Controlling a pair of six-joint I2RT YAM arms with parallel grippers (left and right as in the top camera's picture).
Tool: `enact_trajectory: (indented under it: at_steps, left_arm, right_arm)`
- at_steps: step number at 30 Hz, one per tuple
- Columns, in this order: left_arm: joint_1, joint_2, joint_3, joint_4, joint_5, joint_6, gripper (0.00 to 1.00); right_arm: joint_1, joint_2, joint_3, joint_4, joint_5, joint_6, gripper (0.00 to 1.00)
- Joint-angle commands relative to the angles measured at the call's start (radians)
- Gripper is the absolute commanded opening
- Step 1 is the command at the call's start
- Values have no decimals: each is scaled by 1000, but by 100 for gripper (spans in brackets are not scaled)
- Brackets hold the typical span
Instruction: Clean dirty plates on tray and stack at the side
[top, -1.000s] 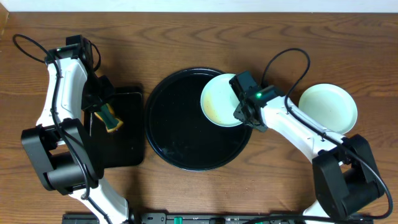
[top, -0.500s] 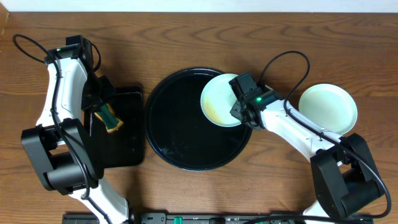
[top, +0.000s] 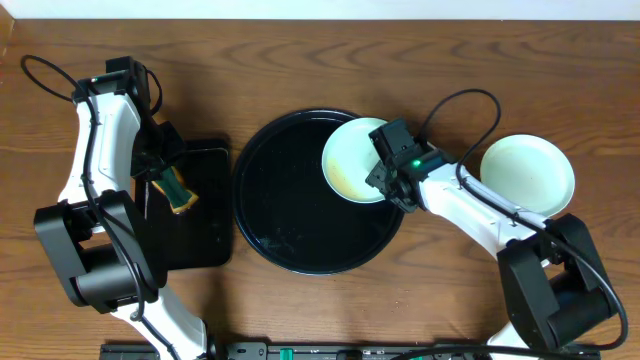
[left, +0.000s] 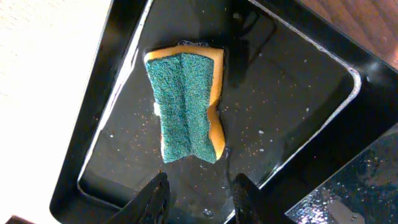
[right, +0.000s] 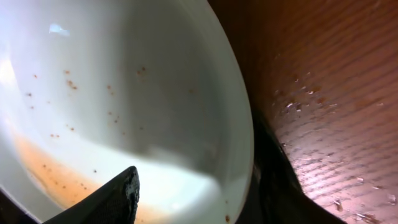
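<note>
Here, the right gripper (top: 383, 181) is set astride the rim of a pale round plastic plate (top: 350, 160), jaws apart, one finger over its brown-smeared inside and one outside. Under it, the plate is borne by a large round glossy black tray (top: 290, 225). Well apart, a pale blue plate (top: 528, 172) is seen on the table. The left gripper (left: 199, 194) is held with jaws apart just short of a green-and-yellow sponge (left: 186, 106) in a rectangular black tray (left: 298, 112).

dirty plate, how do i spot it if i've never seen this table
Find the large round black tray mid-table. The dirty plate sits at its upper right edge. Unlike the other plate, on bare wood farther right, it has an orange-brown smear.
</note>
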Motion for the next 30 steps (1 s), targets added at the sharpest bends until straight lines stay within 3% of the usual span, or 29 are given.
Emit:
enact_trajectory:
  at_steps: [1, 14, 16, 19, 24, 25, 26, 30]
  left_arm:
    - [1, -6, 11, -7, -8, 9, 35]
    - [0, -6, 11, -12, -7, 9, 36]
    - [1, -6, 11, -14, -7, 9, 36]
    - [0, -6, 11, -17, -7, 9, 36]
    - [1, -6, 11, -18, -7, 9, 39]
    - [1, -6, 11, -18, -7, 9, 38]
    - [1, -6, 11, -18, -7, 9, 39]
    - [0, -6, 11, -19, -7, 9, 39]
  right_arm:
    - [-6, -10, -64, 36, -26, 74, 59]
    - [-5, -10, -176, 242, -51, 115, 55]
    - [-5, -10, -182, 265, -51, 114, 49]
    - [-5, -10, -185, 283, -40, 114, 25]
    - [-2, -10, -185, 301, -14, 114, 26]
    - [-2, -10, -185, 301, -10, 114, 20]
    - [-2, -10, -185, 301, -6, 109, 1]
    - [-2, -10, -185, 312, -3, 52, 1]
